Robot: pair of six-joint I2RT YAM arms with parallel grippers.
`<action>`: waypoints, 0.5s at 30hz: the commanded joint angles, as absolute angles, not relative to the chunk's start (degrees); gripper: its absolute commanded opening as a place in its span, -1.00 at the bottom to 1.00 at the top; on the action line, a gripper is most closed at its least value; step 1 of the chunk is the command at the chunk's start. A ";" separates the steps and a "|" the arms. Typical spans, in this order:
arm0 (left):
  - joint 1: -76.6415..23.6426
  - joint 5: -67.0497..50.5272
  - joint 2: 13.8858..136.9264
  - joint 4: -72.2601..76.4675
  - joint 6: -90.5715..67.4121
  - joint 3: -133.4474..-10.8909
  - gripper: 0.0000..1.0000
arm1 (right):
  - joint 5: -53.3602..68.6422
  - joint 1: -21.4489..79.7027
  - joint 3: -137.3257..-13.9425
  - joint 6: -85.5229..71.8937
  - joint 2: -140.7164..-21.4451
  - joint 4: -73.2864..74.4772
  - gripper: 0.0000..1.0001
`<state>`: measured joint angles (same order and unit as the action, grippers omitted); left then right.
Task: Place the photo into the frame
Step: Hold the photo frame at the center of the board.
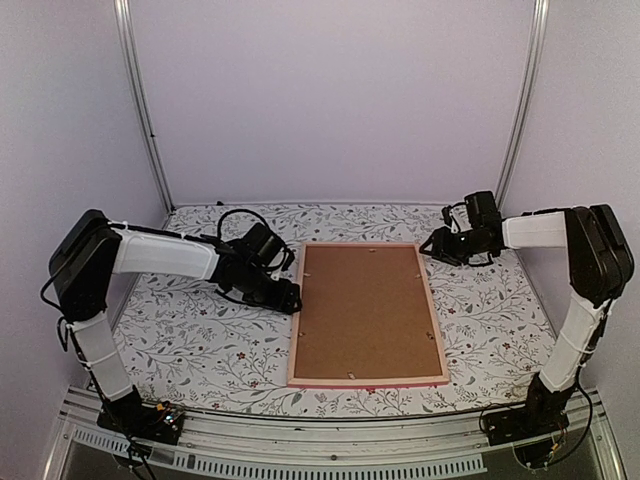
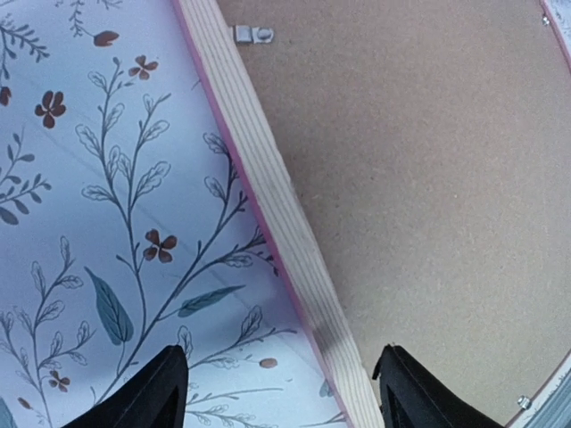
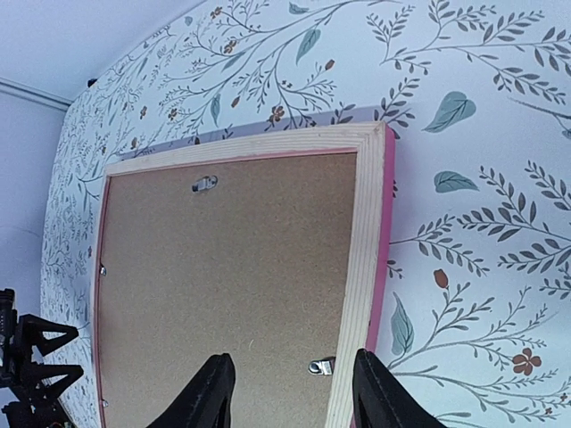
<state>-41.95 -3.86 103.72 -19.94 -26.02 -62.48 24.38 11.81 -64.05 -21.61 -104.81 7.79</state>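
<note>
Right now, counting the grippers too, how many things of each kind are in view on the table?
frame: 1
backing board: 1
grippers: 2 (left gripper, right gripper)
Total: 4

the table [image 1: 200, 340] is covered with a white sheet printed with thin grey-green leafy sprigs and small reddish-brown flowers, and plain pale panels close it in at the back and sides. lying flat on it, about the middle, is the frame [image 1: 368, 381], back side up, its long sides running away from the near edge, its pale wood rails edged in pink. a brown backing board [image 1: 365, 310] fills the frame, and small metal clips [image 3: 204, 184] sit along the inner edge of the rails.
</note>
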 commanded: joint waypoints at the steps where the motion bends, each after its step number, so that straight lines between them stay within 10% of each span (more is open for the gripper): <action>1: -41.49 -4.05 107.26 -18.29 -24.58 -66.56 0.39 | 24.88 11.43 -61.93 -20.69 -101.01 9.51 -0.04; 15: -41.66 -2.46 112.34 -18.68 -24.07 -69.83 -0.25 | 25.14 11.79 -54.18 -20.55 -96.53 10.05 -0.02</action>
<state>-41.82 -3.22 111.13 -19.38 -23.99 -69.63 24.49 11.81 -56.80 -20.86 -99.68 9.45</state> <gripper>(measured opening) 0.397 0.489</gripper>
